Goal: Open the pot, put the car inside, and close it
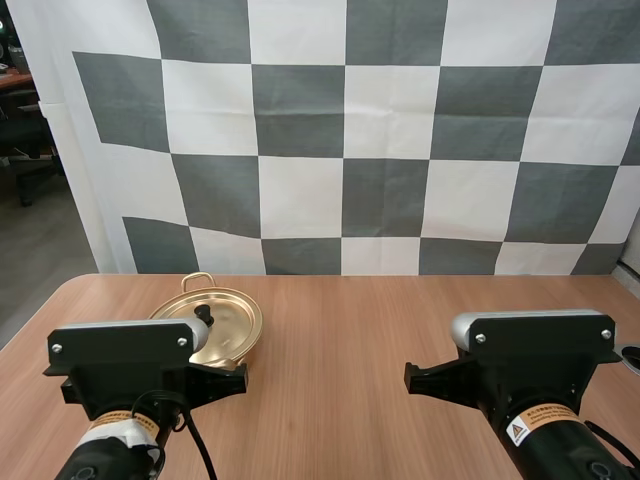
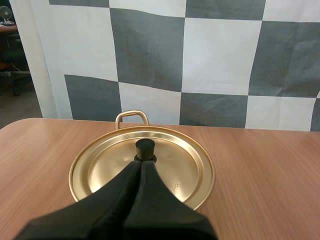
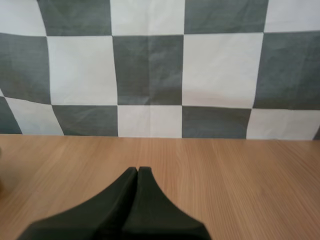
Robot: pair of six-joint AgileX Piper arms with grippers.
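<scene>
Closed into a dark wedge, my left gripper [image 2: 141,161] sits just short of the knob [image 2: 145,148] of the lid [image 2: 172,167], which covers the pot [image 2: 210,176] at the worktop's [image 3: 225,175] left. Unless it opens first, it would likely shove the knob and skid the pot. My right gripper [image 3: 137,170], also closed, hangs over bare worktop at the right, and nothing bars the way.

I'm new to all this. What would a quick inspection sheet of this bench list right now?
Surface: wooden table, bare in front of the right arm.
Job's things: gold pot on the left, lid on it, black knob upright.
Clutter: small dark-and-white thing at the table's right edge, cut off; cannot tell what.
Grippers: left jaws shut together, tips at the knob; right jaws shut together above the table.
Cables: nothing seen on the tabletop.
Surroundings: nothing seen in the arms' way.
</scene>
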